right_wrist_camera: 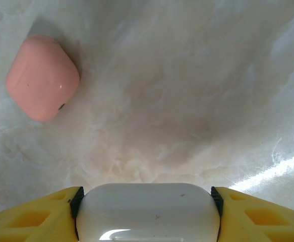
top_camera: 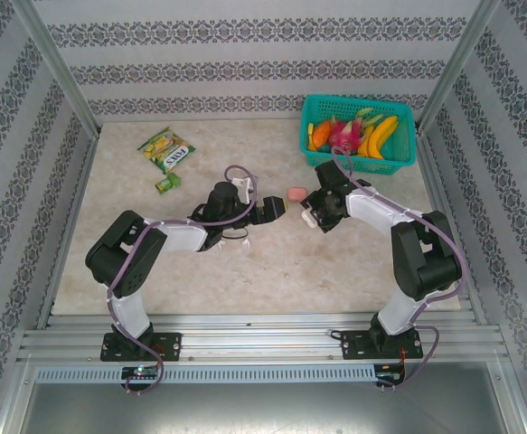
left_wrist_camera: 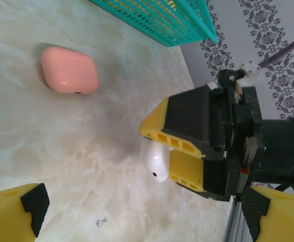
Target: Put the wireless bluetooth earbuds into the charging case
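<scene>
Where the right gripper (right_wrist_camera: pixel 147 216) stands: low over the middle of the table (top_camera: pixel 272 271), with its yellow fingers (right_wrist_camera: pixel 31 219) clamped on either side of a white case (right_wrist_camera: pixel 147 207).
White case: rounded and glossy, gripped by its two ends; the left wrist view shows it (left_wrist_camera: pixel 155 160) pinched in the right gripper (left_wrist_camera: pixel 162 154) with a small dark dot on its lower end. I cannot tell whether it touches the tabletop or whether its lid is lifted.
Left gripper (left_wrist_camera: pixel 144 210): fingers spread wide apart with nothing between them, pointing right toward the right gripper; from above, the left gripper (top_camera: pixel 277 210) and the right gripper (top_camera: pixel 310 215) sit near each other at mid-table.
Pink case (top_camera: pixel 296 193): lying on the bare table just beyond the gap between the two grippers, on the far side, touching neither. It looks shut in both wrist views (left_wrist_camera: pixel 69 69) (right_wrist_camera: pixel 42 76).
Basket (top_camera: pixel 358 101): teal mesh, at the far right corner, holding bright fruit (top_camera: pixel 382 136).
Snack packet (top_camera: pixel 166 149): green and yellow, flat on the far left of the table.
Small green packet (top_camera: pixel 167 183): just on the near side of the snack packet, well apart from the cases.
</scene>
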`<state>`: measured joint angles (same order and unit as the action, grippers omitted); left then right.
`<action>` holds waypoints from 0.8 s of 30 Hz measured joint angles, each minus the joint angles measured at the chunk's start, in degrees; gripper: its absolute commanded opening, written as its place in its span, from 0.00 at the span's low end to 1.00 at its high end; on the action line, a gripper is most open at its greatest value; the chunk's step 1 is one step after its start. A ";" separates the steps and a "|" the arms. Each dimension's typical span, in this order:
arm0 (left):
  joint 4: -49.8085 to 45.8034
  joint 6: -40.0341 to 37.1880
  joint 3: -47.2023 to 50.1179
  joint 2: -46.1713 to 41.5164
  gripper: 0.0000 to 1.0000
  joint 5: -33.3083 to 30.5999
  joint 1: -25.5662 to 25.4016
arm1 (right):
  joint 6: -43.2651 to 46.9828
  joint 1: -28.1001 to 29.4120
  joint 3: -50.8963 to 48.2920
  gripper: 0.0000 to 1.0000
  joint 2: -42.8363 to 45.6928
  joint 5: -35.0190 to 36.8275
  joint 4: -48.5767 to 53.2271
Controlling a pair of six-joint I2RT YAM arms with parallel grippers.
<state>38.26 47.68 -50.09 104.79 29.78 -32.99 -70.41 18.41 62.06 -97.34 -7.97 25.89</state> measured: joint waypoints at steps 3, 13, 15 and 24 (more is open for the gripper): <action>1.14 0.00 -1.55 2.40 0.99 0.02 -1.14 | -0.46 -1.05 -0.44 0.62 0.00 -1.27 -0.96; 5.40 1.07 -8.37 9.90 0.80 0.68 -3.74 | -2.16 -2.78 -0.72 0.62 0.15 -4.98 -3.74; 6.40 1.40 -9.09 11.15 0.76 0.87 -3.89 | -2.62 -2.95 -0.74 0.62 0.35 -5.44 -4.09; 10.45 3.43 -12.66 17.05 0.66 1.33 -4.20 | -3.41 -2.95 -0.74 0.62 2.84 -6.54 -4.76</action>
<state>48.71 51.11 -62.74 121.84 31.11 -37.19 -73.82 15.46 61.32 -94.50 -14.50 21.12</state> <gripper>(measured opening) 0.674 0.617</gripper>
